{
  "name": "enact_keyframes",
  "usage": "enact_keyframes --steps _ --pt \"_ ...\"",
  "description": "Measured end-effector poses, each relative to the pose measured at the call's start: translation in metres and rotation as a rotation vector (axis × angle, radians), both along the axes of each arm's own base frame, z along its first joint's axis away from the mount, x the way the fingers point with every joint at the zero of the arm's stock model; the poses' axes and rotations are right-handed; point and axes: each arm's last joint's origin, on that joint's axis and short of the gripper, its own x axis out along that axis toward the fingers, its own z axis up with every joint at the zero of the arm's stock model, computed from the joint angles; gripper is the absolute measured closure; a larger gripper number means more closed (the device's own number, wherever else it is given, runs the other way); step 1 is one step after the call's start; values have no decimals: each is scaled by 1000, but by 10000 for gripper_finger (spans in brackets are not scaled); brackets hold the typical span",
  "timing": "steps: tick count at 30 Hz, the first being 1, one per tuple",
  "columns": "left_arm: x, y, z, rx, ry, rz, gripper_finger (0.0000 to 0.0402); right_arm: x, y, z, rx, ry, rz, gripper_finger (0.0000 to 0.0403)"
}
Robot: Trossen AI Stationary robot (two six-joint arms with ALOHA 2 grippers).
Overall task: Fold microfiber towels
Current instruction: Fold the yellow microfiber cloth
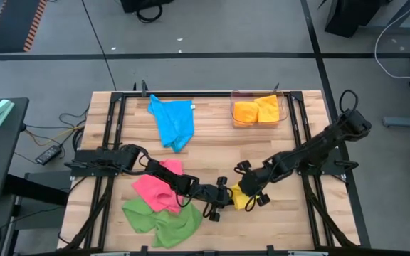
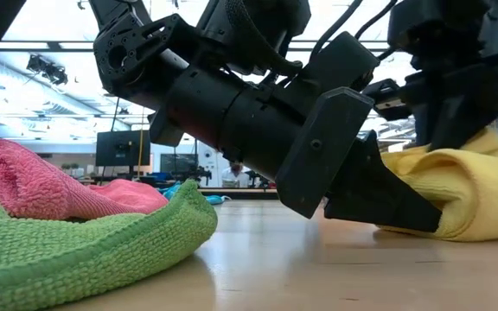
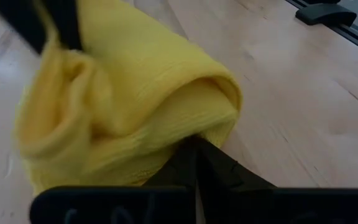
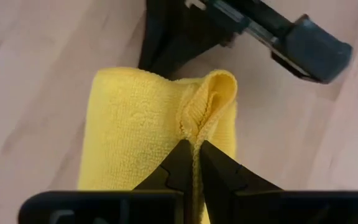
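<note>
I count five cloth colours on the worktop (image 1: 212,153): one yellow towel (image 1: 241,198), one pink towel (image 1: 156,186), one green towel (image 1: 159,219), one blue towel (image 1: 172,121), and orange cloth (image 1: 257,111) in the clear bin (image 1: 258,109) at the far edge, right of centre (it looks like two pieces there, though I cannot be sure). Two arms are at work, both on the yellow towel.

That towel lies near the front edge, a little right of the middle, bunched into a small fold. Its longer side runs roughly from front to back of the worktop, tilted slightly, with the rolled, rounded edge turned toward the left arm.

The left gripper (image 1: 227,194) reaches in from the left side and its jaws are closed on the towel's near corner, the fingers (image 3: 194,163) meeting right under the folded lip. The right gripper (image 1: 247,186) comes from the right side, and its jaws are pinched tight on a thin raised ridge of the same cloth.

Pink sits at the front left, touching the green one, which spreads at the front edge. Blue lies crumpled toward the far edge, left of centre.
</note>
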Motion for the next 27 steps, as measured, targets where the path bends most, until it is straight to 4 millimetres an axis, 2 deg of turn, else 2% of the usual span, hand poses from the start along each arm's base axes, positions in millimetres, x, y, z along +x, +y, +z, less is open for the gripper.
enact_keyframes --steps 6,13,19,23,27 --pt "0 0 0 0 2 0 377 2 -11 -8 -19 -38 11 366" --pt "0 0 -1 -4 7 3 383 -10 -16 -33 19 -93 22 357" --pt "-2 1 5 24 27 -8 388 -16 -19 -42 22 -87 -16 299" --pt "-10 3 24 141 112 -80 381 -16 -20 -42 18 -90 -37 258" --pt "-14 1 40 147 108 -106 380 -16 -20 -42 16 -87 -44 235"
